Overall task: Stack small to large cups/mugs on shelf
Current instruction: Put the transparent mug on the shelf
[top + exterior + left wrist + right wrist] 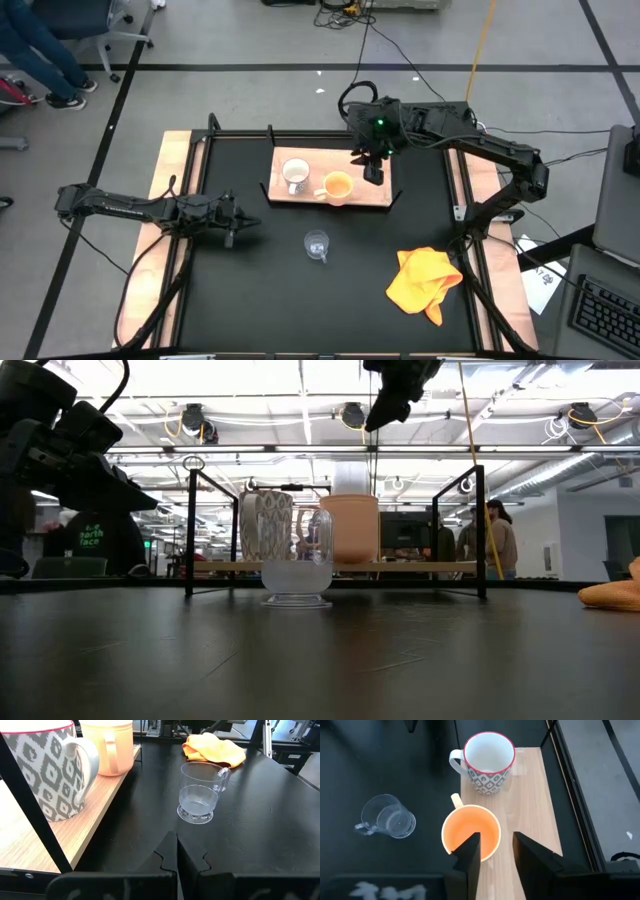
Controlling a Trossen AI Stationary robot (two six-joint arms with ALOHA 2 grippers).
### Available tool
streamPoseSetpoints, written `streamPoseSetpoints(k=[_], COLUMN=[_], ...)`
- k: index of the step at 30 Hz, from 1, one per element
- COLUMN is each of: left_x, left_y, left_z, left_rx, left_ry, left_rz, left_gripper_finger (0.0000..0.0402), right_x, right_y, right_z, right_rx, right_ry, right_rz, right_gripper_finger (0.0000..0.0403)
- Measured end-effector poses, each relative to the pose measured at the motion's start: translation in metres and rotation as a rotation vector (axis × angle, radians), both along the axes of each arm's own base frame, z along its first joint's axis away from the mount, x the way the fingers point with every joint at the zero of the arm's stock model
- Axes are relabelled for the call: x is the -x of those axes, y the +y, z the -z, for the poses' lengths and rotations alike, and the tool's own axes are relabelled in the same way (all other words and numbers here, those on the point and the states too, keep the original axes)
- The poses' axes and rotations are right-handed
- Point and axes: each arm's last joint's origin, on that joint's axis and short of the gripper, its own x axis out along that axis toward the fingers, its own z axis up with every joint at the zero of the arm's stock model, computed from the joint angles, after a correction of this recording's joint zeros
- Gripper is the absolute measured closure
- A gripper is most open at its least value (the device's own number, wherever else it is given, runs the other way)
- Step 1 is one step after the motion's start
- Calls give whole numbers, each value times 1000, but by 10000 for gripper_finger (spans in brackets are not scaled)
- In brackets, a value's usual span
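Observation:
A white mug with a grey pattern (295,175) and an orange-yellow mug (338,186) stand upright side by side on the light-wood shelf (372,197). The clear glass cup (317,244) stands upright on the black table, nearer than the shelf. My right gripper (372,172) is open and hangs well above the shelf (385,410), over the orange mug's right side (470,832); it touches nothing. My left gripper (238,222) is shut and empty above the table's left part, pointing toward the glass cup (200,792).
A crumpled yellow cloth (425,283) lies on the table at the near right. Black brackets (190,530) rise at the shelf's ends. People show in the room behind the table (497,535).

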Motion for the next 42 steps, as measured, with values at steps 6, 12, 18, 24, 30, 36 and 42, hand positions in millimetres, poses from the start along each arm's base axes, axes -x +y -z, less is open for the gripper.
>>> streamPoseSetpoints(k=[6, 12, 18, 24, 30, 36, 42], left_x=[0, 0, 0, 0, 0, 0, 0], left_y=[0, 0, 0, 0, 0, 0, 0], left_z=[0, 0, 0, 0, 0, 0, 0], left_rx=[0, 1, 1, 3, 3, -1, -8], left_ry=[0, 0, 0, 0, 0, 1, 1], left_rz=[0, 0, 0, -2, -1, -1, 2], left_gripper_finger=[401, 401, 401, 401, 401, 401, 401], right_x=[0, 2, 9, 20, 36, 63, 87], right_y=[4, 9, 12, 16, 22, 32, 40], right_z=[1, 4, -2, -11, -20, -9, 4], right_rx=[10, -6, -4, -1, -11, -14, -26], right_ry=[18, 66, 57, 42, 21, -19, -85], right_rz=[-31, -48, -47, -43, -23, -3, 32], right_gripper_finger=[385, 397, 402, 402, 403, 403, 403])
